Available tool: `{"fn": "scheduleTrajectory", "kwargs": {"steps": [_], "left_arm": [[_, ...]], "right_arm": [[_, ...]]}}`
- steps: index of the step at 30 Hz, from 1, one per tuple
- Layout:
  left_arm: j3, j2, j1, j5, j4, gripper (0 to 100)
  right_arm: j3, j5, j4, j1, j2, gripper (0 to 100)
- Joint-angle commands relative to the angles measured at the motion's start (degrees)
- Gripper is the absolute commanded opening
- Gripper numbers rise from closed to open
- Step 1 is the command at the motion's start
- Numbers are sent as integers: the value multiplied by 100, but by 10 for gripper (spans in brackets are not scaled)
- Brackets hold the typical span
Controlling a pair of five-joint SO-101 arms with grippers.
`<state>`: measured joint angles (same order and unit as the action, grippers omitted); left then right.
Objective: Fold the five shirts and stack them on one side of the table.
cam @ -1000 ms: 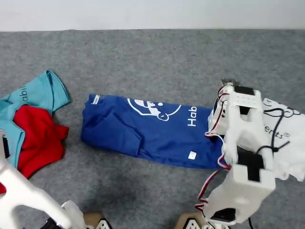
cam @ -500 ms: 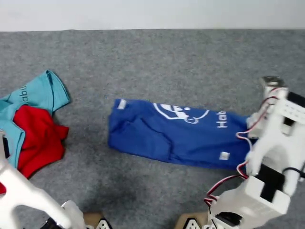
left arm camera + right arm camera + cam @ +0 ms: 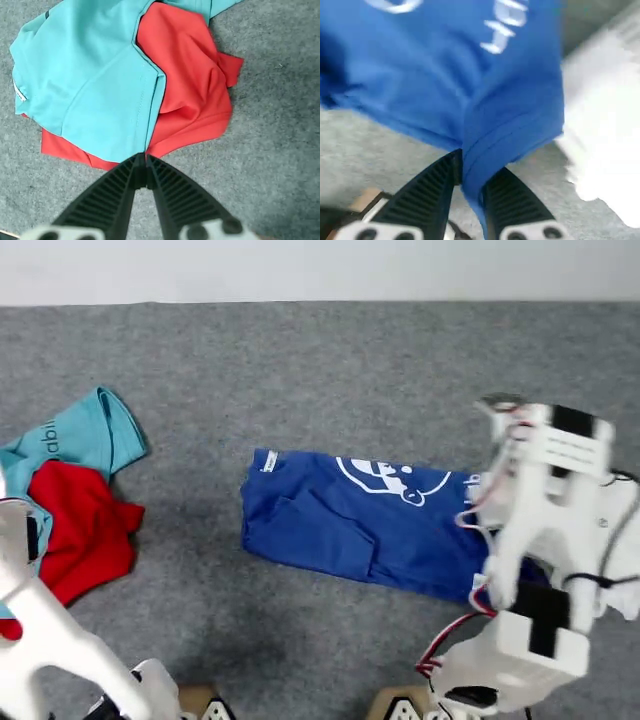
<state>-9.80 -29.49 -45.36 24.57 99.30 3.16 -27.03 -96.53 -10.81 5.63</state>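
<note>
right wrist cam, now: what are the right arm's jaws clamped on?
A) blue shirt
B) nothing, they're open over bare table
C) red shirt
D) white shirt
A: in the right wrist view the right gripper has its jaws pinched on a folded edge of the blue shirt, with blue fabric running down between them.

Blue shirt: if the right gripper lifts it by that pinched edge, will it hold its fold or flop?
Probably floppy: the blue shirt bunches into creases where the right gripper pinches its edge, so it would likely drape and unfold. It looks thin and light, lying on the table except for the end the right gripper holds up.
</note>
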Motion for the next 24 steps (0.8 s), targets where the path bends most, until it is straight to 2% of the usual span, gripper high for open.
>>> {"fn": "scheduleTrajectory", "kwargs": {"steps": [1,7,12,18,24], "left_arm": [[22,-167,18,18,114,7],[22,-167,18,18,114,7],[-189,-167,18,-281,114,7],[-655,-167,18,-457,105,7],[-760,-167,18,-457,105,7]], "right_arm": [[-290,360,-154,971,-470,10],[-299,1064,57,2607,-752,10],[-290,1670,769,3582,-743,10],[-633,1688,1393,4066,-110,10],[-2435,1644,1077,4101,1525,10]]}}
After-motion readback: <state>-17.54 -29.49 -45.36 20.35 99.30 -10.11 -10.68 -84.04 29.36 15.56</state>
